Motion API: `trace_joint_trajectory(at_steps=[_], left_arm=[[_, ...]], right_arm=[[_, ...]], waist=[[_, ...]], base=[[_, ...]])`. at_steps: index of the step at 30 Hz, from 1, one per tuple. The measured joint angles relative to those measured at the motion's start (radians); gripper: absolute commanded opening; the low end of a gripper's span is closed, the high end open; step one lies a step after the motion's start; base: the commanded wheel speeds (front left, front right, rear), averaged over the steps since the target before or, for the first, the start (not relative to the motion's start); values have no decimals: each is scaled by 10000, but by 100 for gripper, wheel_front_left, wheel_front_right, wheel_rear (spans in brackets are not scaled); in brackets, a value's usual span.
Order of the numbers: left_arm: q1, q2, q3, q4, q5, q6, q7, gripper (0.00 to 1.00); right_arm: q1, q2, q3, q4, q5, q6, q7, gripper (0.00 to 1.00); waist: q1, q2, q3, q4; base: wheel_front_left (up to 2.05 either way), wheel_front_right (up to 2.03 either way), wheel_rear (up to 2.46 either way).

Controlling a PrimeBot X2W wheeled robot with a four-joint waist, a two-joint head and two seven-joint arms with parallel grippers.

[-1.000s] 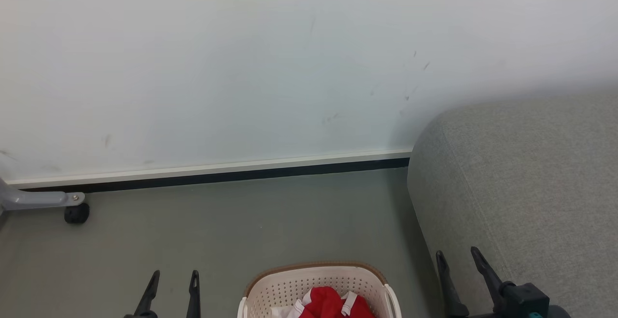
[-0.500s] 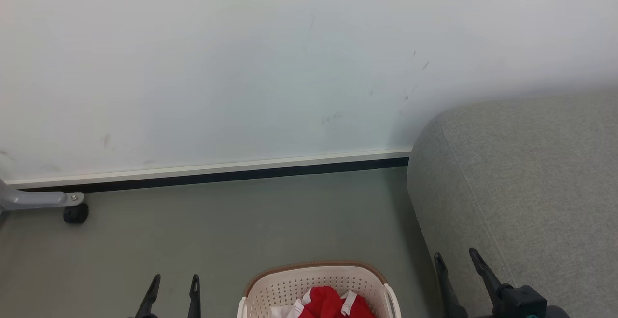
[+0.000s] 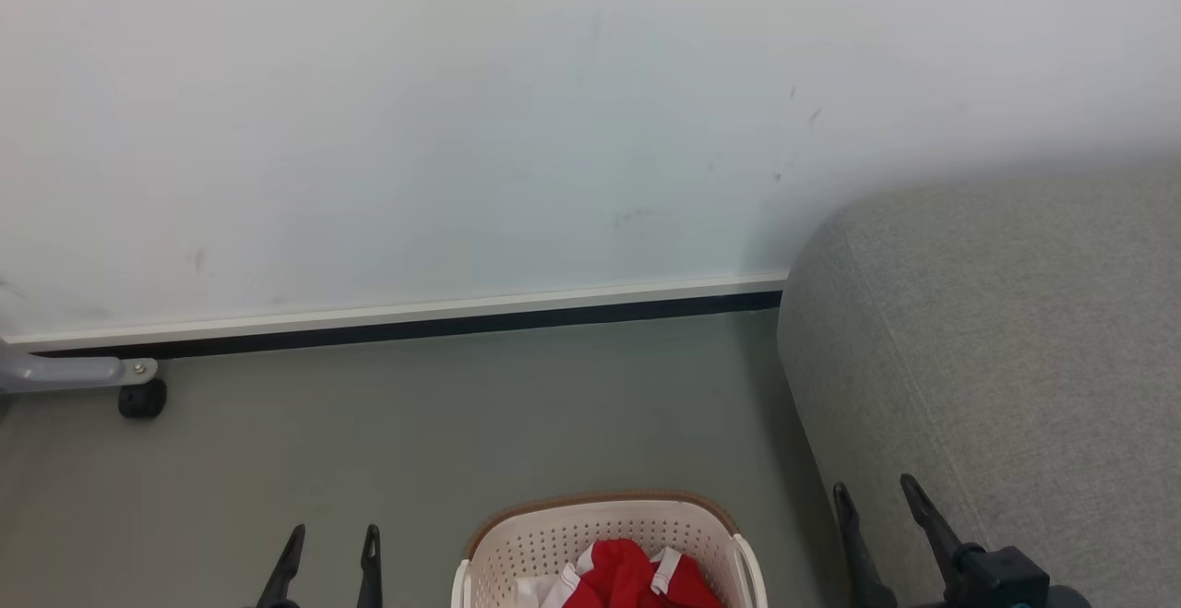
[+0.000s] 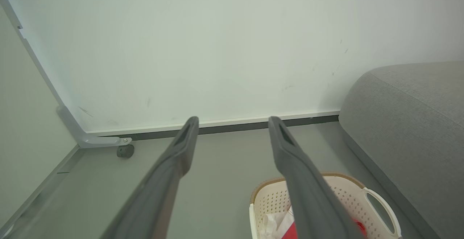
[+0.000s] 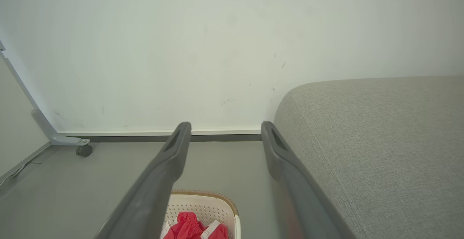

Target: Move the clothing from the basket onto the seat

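Head view is dipping toward your basket (image 3: 600, 503); clothing (image 3: 635, 580) waiting inside, left gripper (image 3: 334, 534) and right gripper (image 3: 875, 488) gaping empty.

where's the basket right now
The basket sits on the floor at the bottom centre of the head view, between the left gripper and the right gripper, just left of the grey sofa, with red clothing inside.

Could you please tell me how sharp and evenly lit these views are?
Head view: even light, slightly soft, faint shadow on the wall beside the sofa. Left wrist view: left hand blurred toward the bottom edge. Right wrist view: likewise the right hand.
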Motion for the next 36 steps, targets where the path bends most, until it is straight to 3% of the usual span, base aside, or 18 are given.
trace_joint_trajectory(at_steps=[17, 36], left_arm=[[-707, 142, -600, -140, 523, -451, 0, 100], [-2894, -435, -1927, 1942, 1122, -974, 550, 100]], right_arm=[[-372, 15, -399, -686, -209, -75, -17, 100], [-1837, 282, -754, -1710, -719, -174, -67, 100]], waist=[[1, 1, 1410, -154], [3, 2, 3900, -1008]], base=[[0, 0, 0], [0, 0, 0]])
